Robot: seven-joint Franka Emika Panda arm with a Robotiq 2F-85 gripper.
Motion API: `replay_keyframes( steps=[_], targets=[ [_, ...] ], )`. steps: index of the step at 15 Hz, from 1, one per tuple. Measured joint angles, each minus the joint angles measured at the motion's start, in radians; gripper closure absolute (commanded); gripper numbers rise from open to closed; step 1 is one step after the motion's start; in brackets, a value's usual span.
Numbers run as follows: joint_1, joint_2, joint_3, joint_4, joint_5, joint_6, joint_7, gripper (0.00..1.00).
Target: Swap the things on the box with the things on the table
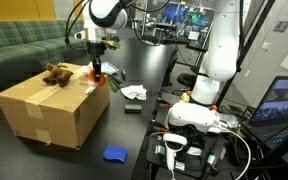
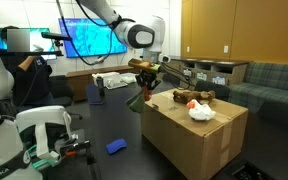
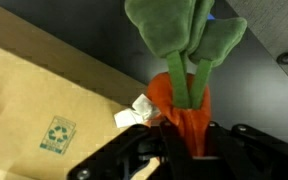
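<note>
My gripper (image 3: pixel 184 140) is shut on a plush carrot (image 3: pixel 180 95), orange with green leaves, and holds it in the air beside the cardboard box (image 1: pixel 44 105). In both exterior views the gripper (image 1: pixel 97 66) (image 2: pixel 147 88) hangs at the box's edge with the carrot (image 1: pixel 98 72) (image 2: pixel 139 103) in it. A brown plush toy (image 1: pixel 55 73) (image 2: pixel 192 98) lies on the box top. A white plush toy with an orange part lies on the box next to it.
A blue object (image 1: pixel 114 154) (image 2: pixel 116 146) lies on the dark table in front of the box. White cloth and a small dark block (image 1: pixel 133 95) lie to the right of the box. A green couch (image 1: pixel 19 45) stands behind. The robot base (image 1: pixel 199 110) and cables are at one side.
</note>
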Motion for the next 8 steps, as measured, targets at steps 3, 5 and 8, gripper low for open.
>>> replay_keyframes(
  steps=[3, 5, 8],
  targets=[
    [-0.001, -0.033, -0.042, -0.101, 0.002, -0.002, -0.042, 0.96],
    [-0.001, -0.043, -0.059, -0.162, 0.003, 0.002, -0.056, 0.96],
    [0.0, -0.045, -0.073, -0.236, 0.01, 0.016, -0.057, 0.96]
  ],
)
